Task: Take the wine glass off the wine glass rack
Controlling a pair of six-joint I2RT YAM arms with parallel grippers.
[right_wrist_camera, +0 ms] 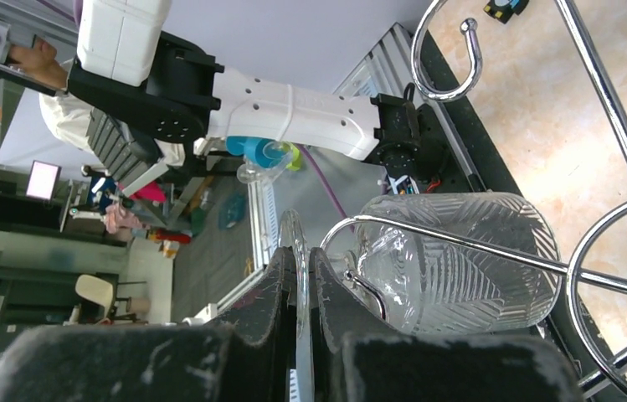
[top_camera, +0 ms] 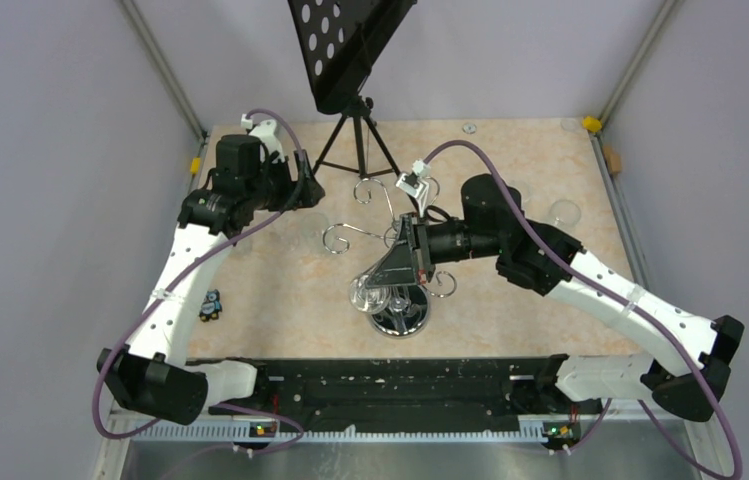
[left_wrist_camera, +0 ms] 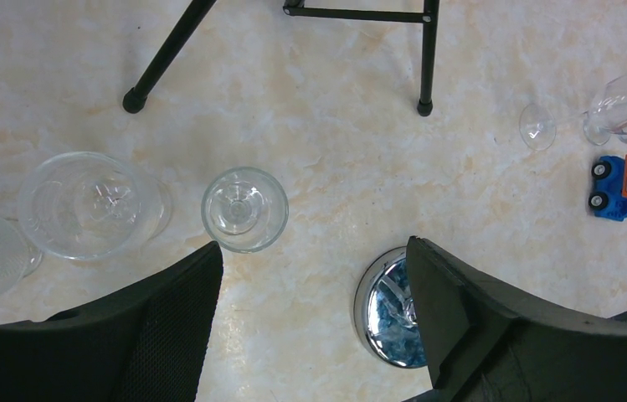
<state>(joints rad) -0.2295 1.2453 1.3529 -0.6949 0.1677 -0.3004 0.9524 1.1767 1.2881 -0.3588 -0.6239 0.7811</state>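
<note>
Slippage flagged as the main hazard. Saw right fingers (right_wrist_camera: 264, 318) clamped shut on the thin foot of the wine glass (right_wrist_camera: 452, 268), with the disc pinched edge-on between the pads. Found the glass not yet off the wine glass rack (top_camera: 399, 318). Hung bowl-down from a scroll arm on the near-left side, high above the table. Noted chrome wire crossing the ribbed bowl in the right wrist view. Could not tell exactly where the stem sat in the curl.

Judged the grip weak: smooth glass, small contact patch, heavy bowl well off to one side. Could have let the glass twist or slide out on any quick pull. Expected a snag if drawn against the hooked end instead of along the arm's opening. Could then have dragged or tipped the whole rack, unheld by anything. Also risked knocking the bowl on the post or a neighbouring arm. Over-squeezing might have chipped the foot.

Saw left fingers (left_wrist_camera: 167, 327) spread wide, holding nothing, over the far-left table (left_wrist_camera: 335, 151) above standing glasses (left_wrist_camera: 92, 205). Too far off to steady the rack.
</note>
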